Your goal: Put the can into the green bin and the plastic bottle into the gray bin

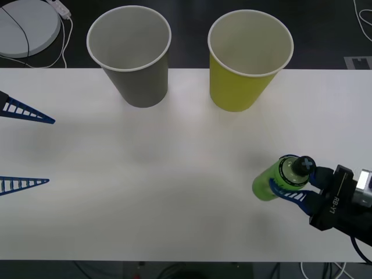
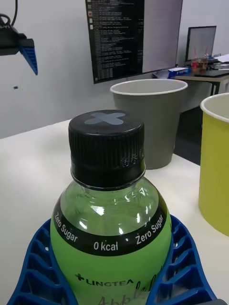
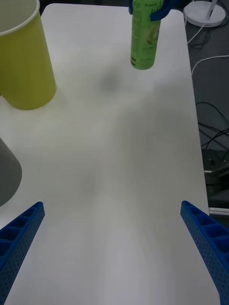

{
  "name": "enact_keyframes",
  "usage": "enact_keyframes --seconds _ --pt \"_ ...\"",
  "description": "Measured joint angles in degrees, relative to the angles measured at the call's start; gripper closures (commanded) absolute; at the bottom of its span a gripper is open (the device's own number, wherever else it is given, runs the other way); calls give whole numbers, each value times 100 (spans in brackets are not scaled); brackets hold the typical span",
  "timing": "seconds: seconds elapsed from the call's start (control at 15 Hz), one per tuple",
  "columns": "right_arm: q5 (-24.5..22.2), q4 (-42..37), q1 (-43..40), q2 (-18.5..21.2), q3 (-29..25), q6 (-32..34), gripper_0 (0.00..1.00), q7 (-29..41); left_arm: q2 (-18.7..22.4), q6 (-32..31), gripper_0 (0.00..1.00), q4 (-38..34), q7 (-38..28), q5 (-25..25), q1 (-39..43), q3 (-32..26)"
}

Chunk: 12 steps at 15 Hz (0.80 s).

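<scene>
Above the white table (image 1: 174,192), well in front of the green bin (image 1: 247,64) and off toward its right: the plastic bottle (image 1: 282,177), clasped just below the shoulder between the ribbed blue fingers (image 2: 183,267) of the right gripper (image 1: 297,185). Clear plastic, bright green drink, black ridged cap with a pale grey cross on top. Around the shoulder, a black band reading "Zero Sugar", "0 kcal", "Zero Sugar" in white; below it on the green label, "LINGTEA" and the start of a cursive word (cut off, possibly "Apple"). Seemed lifted clear of the table, with a soft shadow apart from its base. Beside the green bin, on its left: the gray bin (image 1: 131,55), upright like its neighbour, white inside, rolled rim. Far to the left of the green bin, near the table edge: the left gripper (image 1: 26,148), fingers spread wide, holding nothing. On the right gripper's black housing, white lettering "RB-Y1".
</scene>
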State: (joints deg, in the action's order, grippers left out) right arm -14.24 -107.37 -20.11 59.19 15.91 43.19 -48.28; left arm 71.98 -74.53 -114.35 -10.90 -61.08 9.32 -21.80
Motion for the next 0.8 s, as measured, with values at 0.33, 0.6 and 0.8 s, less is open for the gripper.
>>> enact_keyframes --seconds 0.33,0.6,0.8 --pt "-1 -794 14 230 -213 -685 100 726 0 0 0 0 0 0 0 0" --pt "-3 -1614 69 436 -333 -1545 100 1240 0 0 0 0 0 0 0 0" --pt "-7 -2119 253 521 -334 -2125 100 1385 0 0 0 0 0 0 0 0"
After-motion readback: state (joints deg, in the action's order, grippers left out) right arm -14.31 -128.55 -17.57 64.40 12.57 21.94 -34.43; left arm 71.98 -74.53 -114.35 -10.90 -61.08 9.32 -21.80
